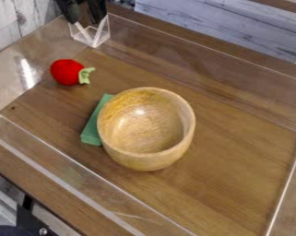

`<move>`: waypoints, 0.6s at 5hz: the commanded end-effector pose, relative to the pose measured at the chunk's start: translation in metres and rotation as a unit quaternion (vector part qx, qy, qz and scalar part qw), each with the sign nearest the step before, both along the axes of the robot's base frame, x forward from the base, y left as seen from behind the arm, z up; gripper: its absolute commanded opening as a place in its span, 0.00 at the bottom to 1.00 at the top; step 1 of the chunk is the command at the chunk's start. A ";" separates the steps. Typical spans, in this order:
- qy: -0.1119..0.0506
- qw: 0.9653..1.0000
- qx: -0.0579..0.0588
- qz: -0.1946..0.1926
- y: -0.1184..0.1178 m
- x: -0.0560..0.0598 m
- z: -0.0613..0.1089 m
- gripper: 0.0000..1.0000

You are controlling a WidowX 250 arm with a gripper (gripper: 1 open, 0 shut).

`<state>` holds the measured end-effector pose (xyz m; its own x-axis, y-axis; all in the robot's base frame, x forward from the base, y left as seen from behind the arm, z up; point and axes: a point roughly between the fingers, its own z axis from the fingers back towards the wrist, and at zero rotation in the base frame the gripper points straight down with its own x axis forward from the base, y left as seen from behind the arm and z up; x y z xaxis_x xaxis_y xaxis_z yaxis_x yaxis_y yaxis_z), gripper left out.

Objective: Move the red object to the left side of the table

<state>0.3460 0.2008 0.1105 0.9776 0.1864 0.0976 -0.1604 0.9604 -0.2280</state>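
The red object [69, 71], a small toy fruit with a light green stem, lies on the wooden table [224, 101] near its left wall. Nothing touches it. My gripper [84, 11] hangs well above and behind it, at the top edge of the picture. Only its dark fingertips show; they stand apart, open, with nothing between them.
A large wooden bowl [147, 127] stands mid-table beside a flat green object [92, 122], just right of and in front of the fruit. Low clear acrylic walls [92, 35] edge the tabletop all round.
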 end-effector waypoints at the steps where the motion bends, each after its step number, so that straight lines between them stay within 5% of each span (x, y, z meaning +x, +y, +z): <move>1: -0.027 0.999 0.018 0.015 0.006 -0.004 0.024 1.00; 3: -0.026 0.999 0.013 -0.042 -0.007 0.010 0.033 1.00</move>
<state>0.3508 0.1930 0.1226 0.9889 0.1155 0.0934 -0.0907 0.9675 -0.2359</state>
